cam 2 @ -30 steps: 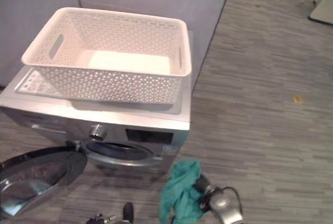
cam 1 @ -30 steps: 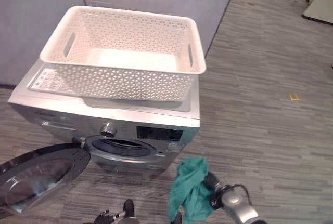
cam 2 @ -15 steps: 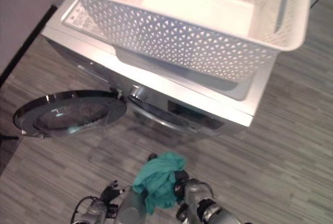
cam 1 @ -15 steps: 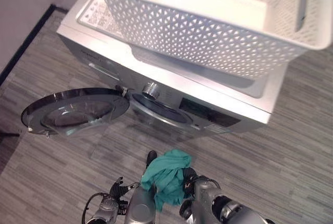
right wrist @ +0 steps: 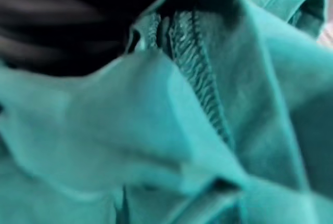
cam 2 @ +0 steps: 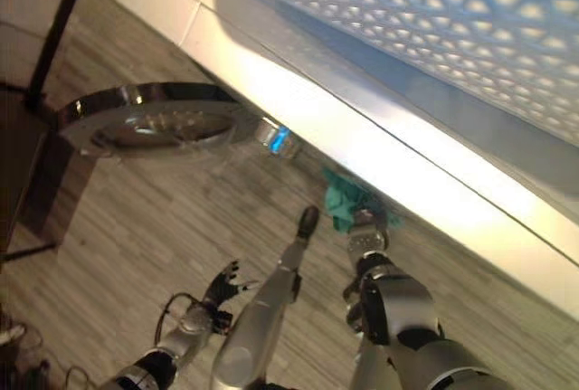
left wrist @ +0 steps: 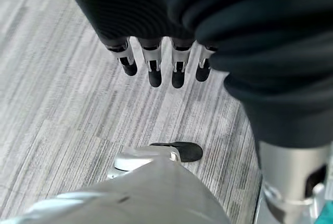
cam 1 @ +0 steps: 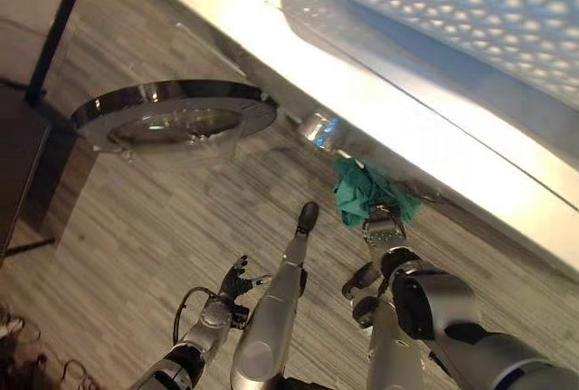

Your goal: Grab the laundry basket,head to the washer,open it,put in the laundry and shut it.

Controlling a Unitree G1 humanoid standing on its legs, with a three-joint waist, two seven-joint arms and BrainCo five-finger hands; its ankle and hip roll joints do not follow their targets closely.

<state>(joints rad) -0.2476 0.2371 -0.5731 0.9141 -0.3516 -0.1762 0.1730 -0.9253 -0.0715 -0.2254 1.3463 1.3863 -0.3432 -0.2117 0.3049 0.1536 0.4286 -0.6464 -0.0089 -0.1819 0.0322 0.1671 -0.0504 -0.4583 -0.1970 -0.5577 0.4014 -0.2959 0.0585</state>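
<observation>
Right hand point(cam 1: 384, 227) carries teal cloth point(cam 1: 364, 193) hard against the washer point(cam 1: 434, 137) front, under its top edge: tight there. Open door point(cam 1: 172, 114) juts out well beyond left hand point(cam 1: 237, 283). Bare floor point(left wrist: 62, 104) around left hand.

No words, labels, numbers or signs can be read on anything here. The washer point(cam 1: 380, 91) shows a bright, bare top edge, and the small blue glow on its dial point(cam 1: 318, 129) is only a reflection, with no digits or marks to make out. The basket point(cam 2: 434, 10) above it carries only its pattern of holes, no print.
</observation>
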